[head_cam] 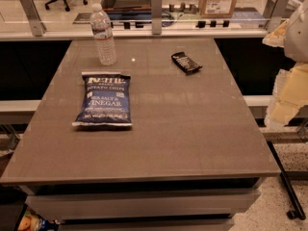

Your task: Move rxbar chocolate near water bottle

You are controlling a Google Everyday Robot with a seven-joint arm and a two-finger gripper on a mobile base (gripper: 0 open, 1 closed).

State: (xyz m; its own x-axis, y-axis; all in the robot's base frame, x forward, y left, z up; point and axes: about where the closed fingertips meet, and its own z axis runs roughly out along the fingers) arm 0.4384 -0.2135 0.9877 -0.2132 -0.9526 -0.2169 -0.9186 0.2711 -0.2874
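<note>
The rxbar chocolate [186,62] lies flat on the far right part of the table [183,129]; its long axis runs on a diagonal, one short end pointing toward the far left and the other toward the near right; it is a small, thin black rectangle with rows of white lettering across its face, and the wrapper shows a slight sheen.

The water bottle [103,35] stands upright near the far left of the table, well apart from the bar; it is tall, clear, ribbed plastic, with a white cap and a white-and-red label band.

Nearer the front, on the left, a blue chip bag [103,100] lies flat with its long axis running front to back and its white lettering readable from the near side; it is puffy and crinkled at the sealed ends.

The tabletop is smooth, grey-brown and faintly reflective.

My gripper [285,102] hangs off the right edge of the table, at the right border of the view, pale and blocky, well apart from the bar; I cannot tell whether it is apart or together; it holds nothing I can see.
</note>
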